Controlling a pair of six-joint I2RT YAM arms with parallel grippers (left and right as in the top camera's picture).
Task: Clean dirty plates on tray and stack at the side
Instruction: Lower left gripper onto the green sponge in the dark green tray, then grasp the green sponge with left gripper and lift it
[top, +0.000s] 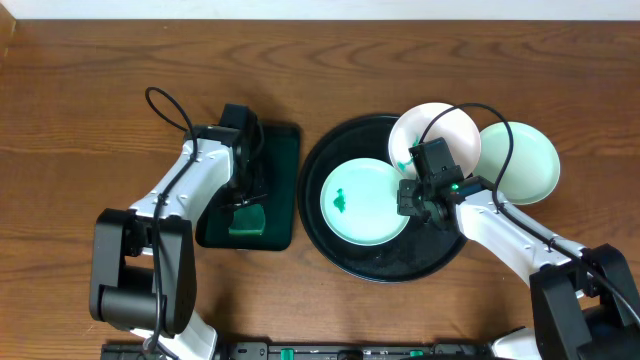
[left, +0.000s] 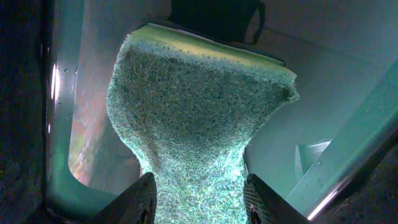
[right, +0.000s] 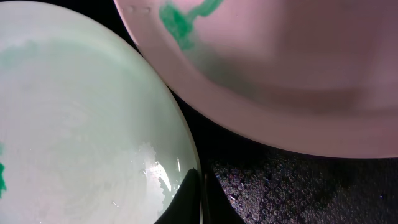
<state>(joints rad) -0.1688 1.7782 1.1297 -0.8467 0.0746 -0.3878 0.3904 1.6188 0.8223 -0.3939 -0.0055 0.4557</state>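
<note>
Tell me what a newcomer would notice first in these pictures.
The big black tray right of centre stands out, with a mint plate lying in it and a white plate resting across its far rim, both smeared green. A second mint plate sits off the tray to the right. On the left, the left gripper pinches a green sponge over a small dark green tray.
</note>
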